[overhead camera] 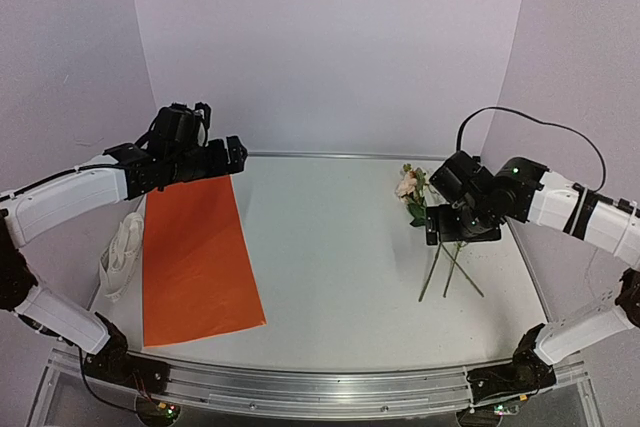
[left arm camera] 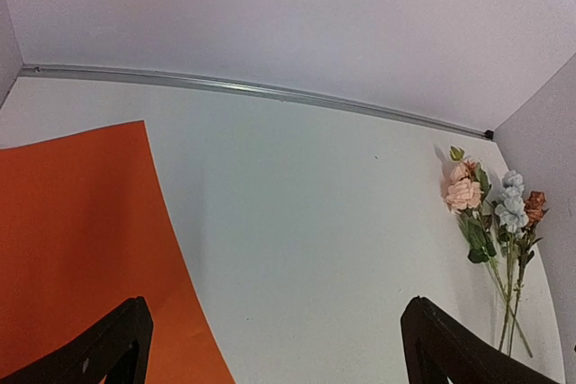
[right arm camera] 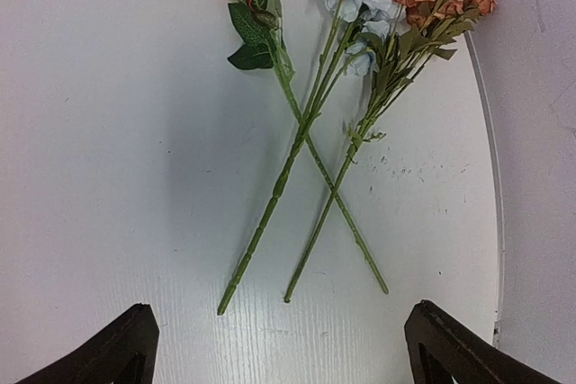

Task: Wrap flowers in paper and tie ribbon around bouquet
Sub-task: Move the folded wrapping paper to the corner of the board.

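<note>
The orange paper [overhead camera: 200, 257] [left arm camera: 72, 240] lies flat on the left of the white table. Left of it the white ribbon [overhead camera: 122, 252] lies bunched up. The flowers [overhead camera: 412, 192] [left arm camera: 490, 213] [right arm camera: 342, 87] lie loose at the right, pink, blue and rust heads toward the back and thin green stems [right arm camera: 306, 186] crossing. My left gripper [overhead camera: 235, 154] [left arm camera: 274, 312] hangs open over the paper's far right corner, holding nothing. Over the stems my right gripper [overhead camera: 462, 232] [right arm camera: 279, 312] is open too, with the stem ends between its fingers' line but untouched. No bouquet is in view.
A metal strip [left arm camera: 252, 89] runs along the foot of the back wall. The side wall and table edge [right arm camera: 493, 222] stand close to the right of the flowers. An aluminium rail [overhead camera: 300, 387] carries the arm bases at the near edge.
</note>
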Available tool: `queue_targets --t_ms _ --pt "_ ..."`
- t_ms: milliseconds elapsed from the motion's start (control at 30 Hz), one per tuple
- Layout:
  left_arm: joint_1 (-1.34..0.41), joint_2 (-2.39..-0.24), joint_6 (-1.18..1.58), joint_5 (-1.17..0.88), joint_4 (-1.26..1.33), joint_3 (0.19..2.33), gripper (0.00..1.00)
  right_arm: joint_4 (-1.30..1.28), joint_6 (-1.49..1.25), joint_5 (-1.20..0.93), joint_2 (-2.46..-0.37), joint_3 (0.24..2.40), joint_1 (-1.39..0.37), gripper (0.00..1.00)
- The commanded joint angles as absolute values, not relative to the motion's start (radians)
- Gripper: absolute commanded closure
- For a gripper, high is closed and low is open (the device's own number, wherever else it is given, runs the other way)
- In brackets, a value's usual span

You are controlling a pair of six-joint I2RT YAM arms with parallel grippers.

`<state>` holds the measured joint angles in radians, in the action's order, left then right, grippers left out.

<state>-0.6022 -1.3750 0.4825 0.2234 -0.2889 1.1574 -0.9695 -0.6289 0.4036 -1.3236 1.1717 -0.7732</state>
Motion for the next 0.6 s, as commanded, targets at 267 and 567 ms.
queue_targets --t_ms 267,567 --pt "-0.563 -1.350 0.513 0.278 -0.298 1.175 0.00 -0.980 -0.707 0.331 -1.302 1.129 -0.654 0.02" --pt "-0.547 -1.418 0.512 0.239 -0.352 1.182 0.00 -0.973 -0.721 0.225 -1.403 1.144 -0.568 0.02"
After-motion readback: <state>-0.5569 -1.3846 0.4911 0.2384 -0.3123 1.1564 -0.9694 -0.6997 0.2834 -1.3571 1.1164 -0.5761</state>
